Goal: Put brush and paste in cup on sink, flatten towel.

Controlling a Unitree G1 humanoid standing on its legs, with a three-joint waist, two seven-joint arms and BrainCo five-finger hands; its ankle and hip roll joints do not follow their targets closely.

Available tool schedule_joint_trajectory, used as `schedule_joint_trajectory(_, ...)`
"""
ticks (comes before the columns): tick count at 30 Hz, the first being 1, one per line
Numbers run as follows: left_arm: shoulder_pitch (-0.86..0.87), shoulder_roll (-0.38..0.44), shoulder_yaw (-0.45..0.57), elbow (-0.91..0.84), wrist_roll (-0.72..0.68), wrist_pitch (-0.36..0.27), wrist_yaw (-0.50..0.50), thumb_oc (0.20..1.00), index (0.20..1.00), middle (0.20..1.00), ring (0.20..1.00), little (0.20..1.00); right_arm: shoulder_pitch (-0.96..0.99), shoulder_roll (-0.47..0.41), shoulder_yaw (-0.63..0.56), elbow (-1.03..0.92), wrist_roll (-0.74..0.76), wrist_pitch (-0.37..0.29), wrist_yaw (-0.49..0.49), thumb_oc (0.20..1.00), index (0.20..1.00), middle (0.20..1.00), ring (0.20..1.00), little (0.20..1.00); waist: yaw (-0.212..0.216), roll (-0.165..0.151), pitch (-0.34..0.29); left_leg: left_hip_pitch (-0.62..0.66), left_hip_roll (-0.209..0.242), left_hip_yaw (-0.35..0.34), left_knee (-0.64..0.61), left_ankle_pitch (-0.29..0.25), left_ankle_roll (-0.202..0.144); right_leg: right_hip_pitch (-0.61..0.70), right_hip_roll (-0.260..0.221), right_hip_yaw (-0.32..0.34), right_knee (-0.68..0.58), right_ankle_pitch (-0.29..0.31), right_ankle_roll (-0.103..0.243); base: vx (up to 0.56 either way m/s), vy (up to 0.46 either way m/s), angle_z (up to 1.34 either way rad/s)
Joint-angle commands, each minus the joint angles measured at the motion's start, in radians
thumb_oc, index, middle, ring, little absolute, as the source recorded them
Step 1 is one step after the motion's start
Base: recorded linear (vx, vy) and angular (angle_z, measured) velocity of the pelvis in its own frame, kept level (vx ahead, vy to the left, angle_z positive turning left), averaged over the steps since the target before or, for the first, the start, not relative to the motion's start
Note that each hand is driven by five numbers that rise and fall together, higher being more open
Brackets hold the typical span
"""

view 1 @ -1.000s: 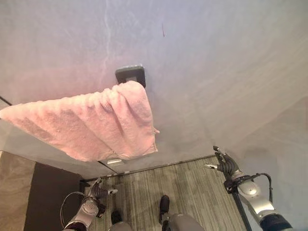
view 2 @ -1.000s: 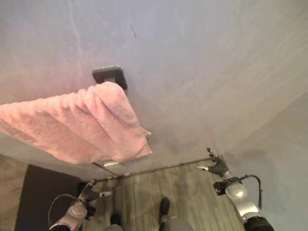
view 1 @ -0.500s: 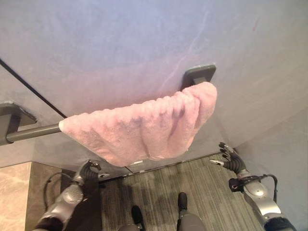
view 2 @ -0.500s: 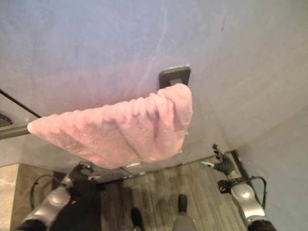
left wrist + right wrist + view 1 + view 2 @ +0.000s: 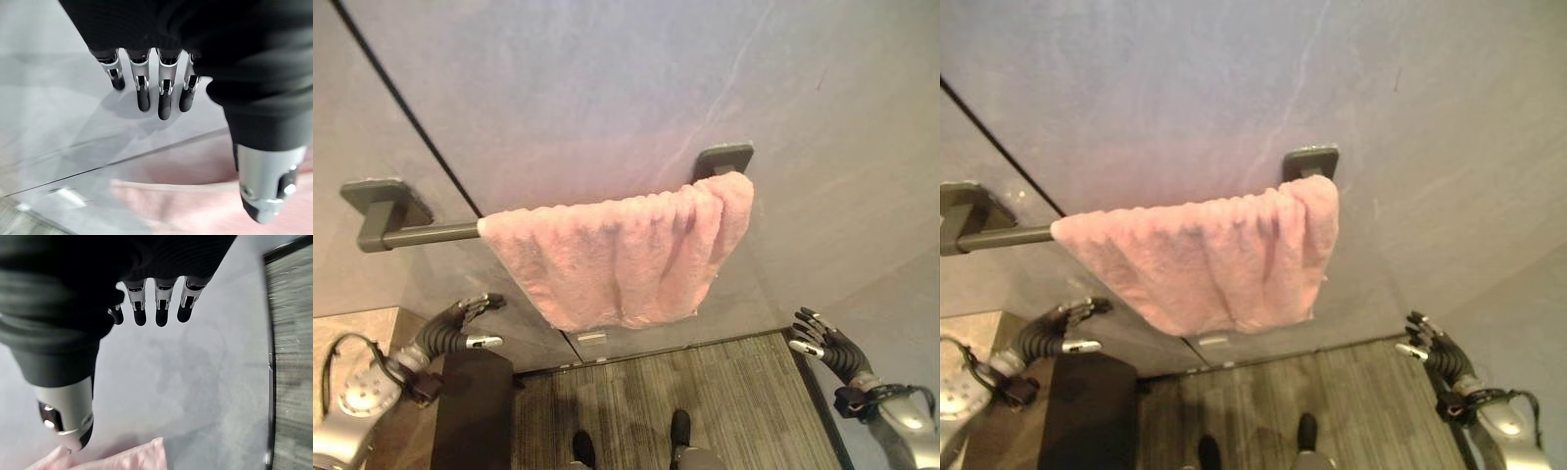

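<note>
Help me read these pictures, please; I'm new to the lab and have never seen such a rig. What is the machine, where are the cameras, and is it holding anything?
It is a humanoid robot with two silver-fingered hands. Two pictures come from a stereo camera on its head, looking down at a grey wall. A pink towel hangs bunched toward one end of a dark towel bar. The left hand and the right hand hang low on either side, apart from the towel. The other two pictures come from cameras on the wrists, looking along each hand's fingers. There both hands' fingers are relaxed and hold nothing, with a bit of the towel showing past them.

Silver dark-tipped fingers (image 5: 165, 98), ribbed covers
</note>
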Motion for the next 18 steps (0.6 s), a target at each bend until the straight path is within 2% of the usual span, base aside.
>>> schedule_joint_trajectory(1, -0.155, 0.011, -0.011, -0.004, -0.08, -0.076, -0.009, 1.0, 1.0, 1.0, 1.0, 1.0, -0.175, -0.034, 0.094, -0.006, 0.049, -0.045, 0.007, 1.0, 1.0, 1.0, 1.0, 1.0, 0.014, -0.028, -0.007, 0.003, 0.009, 0.0, 0.011, 0.052, -0.057, 0.047, -0.132, -0.017, 0.016, 0.074, 0.12, 0.0, 0.0, 0.0)
schedule_joint_trajectory(3, -0.19, 0.008, -0.049, -0.029, -0.087, -0.068, 0.0, 1.0, 1.0, 1.0, 1.0, 1.0, -0.235, -0.054, 0.157, -0.011, 0.027, -0.045, -0.003, 1.0, 1.0, 1.0, 1.0, 1.0, 0.025, -0.029, -0.009, 0.005, 0.011, 0.002, 0.011, 0.052, -0.058, 0.05, -0.133, -0.018, 0.012, 0.075, 0.121, 0.0, 0.0, 0.0)
schedule_joint_trajectory(4, -0.236, 0.005, -0.097, -0.037, -0.084, -0.066, -0.003, 1.0, 1.0, 1.0, 1.0, 1.0, -0.32, -0.059, 0.231, -0.001, 0.012, -0.041, -0.008, 1.0, 1.0, 1.0, 1.0, 1.0, 0.037, -0.032, -0.011, 0.008, 0.012, 0.002, 0.011, 0.051, -0.059, 0.052, -0.133, -0.017, 0.01, 0.075, 0.121, 0.0, 0.0, 0.0)
schedule_joint_trajectory(7, -0.275, -0.011, -0.141, -0.04, -0.085, -0.066, -0.003, 1.0, 1.0, 1.0, 1.0, 1.0, -0.392, -0.044, 0.292, 0.014, 0.011, -0.04, -0.014, 1.0, 1.0, 1.0, 1.0, 1.0, 0.046, -0.035, -0.012, 0.014, 0.013, 0.007, 0.011, 0.049, -0.059, 0.055, -0.132, -0.015, 0.01, 0.075, 0.12, 0.0, 0.0, 0.0)
schedule_joint_trajectory(8, -0.329, -0.046, -0.183, -0.052, -0.093, -0.066, 0.014, 1.0, 1.0, 1.0, 1.0, 1.0, -0.473, 0.001, 0.353, 0.059, 0.004, -0.039, -0.03, 1.0, 1.0, 1.0, 1.0, 1.0, 0.055, -0.038, -0.015, 0.018, 0.015, 0.01, 0.011, 0.048, -0.058, 0.056, -0.132, -0.015, 0.01, 0.076, 0.119, 0.0, 0.0, 0.0)
schedule_joint_trajectory(11, -0.348, -0.063, -0.198, -0.06, -0.097, -0.064, 0.021, 1.0, 1.0, 1.0, 1.0, 1.0, -0.505, 0.019, 0.371, 0.076, -0.007, -0.041, -0.042, 1.0, 1.0, 1.0, 1.0, 1.0, 0.058, -0.038, -0.014, 0.018, 0.015, 0.011, 0.011, 0.048, -0.058, 0.055, -0.131, -0.011, 0.01, 0.076, 0.118, -0.01, 0.0, -0.01)
schedule_joint_trajectory(13, -0.39, -0.111, -0.245, -0.122, -0.067, -0.065, 0.034, 1.0, 1.0, 1.0, 1.0, 1.0, -0.609, 0.09, 0.443, 0.081, -0.043, -0.036, -0.072, 1.0, 1.0, 1.0, 1.0, 1.0, 0.067, -0.042, -0.014, 0.019, 0.018, 0.017, 0.011, 0.046, -0.057, 0.049, -0.13, -0.004, 0.01, 0.079, 0.116, -0.02, 0.001, -0.08)
schedule_joint_trajectory(16, -0.421, -0.14, -0.276, -0.133, -0.049, -0.065, 0.047, 1.0, 1.0, 1.0, 1.0, 1.0, -0.648, 0.129, 0.469, 0.071, -0.048, -0.037, -0.082, 1.0, 1.0, 1.0, 1.0, 1.0, 0.066, -0.045, -0.015, 0.017, 0.019, 0.019, 0.011, 0.046, -0.056, 0.046, -0.13, 0.0, 0.01, 0.08, 0.115, 0.0, 0.0, -0.09)
schedule_joint_trajectory(18, -0.446, -0.195, -0.311, -0.123, 0.013, -0.067, 0.081, 1.0, 1.0, 1.0, 1.0, 1.0, -0.692, 0.183, 0.513, 0.025, -0.066, -0.038, -0.094, 1.0, 1.0, 1.0, 1.0, 1.0, 0.069, -0.05, -0.015, 0.017, 0.021, 0.021, 0.011, 0.045, -0.055, 0.043, -0.13, 0.003, 0.01, 0.082, 0.113, 0.0, -0.002, -0.04)
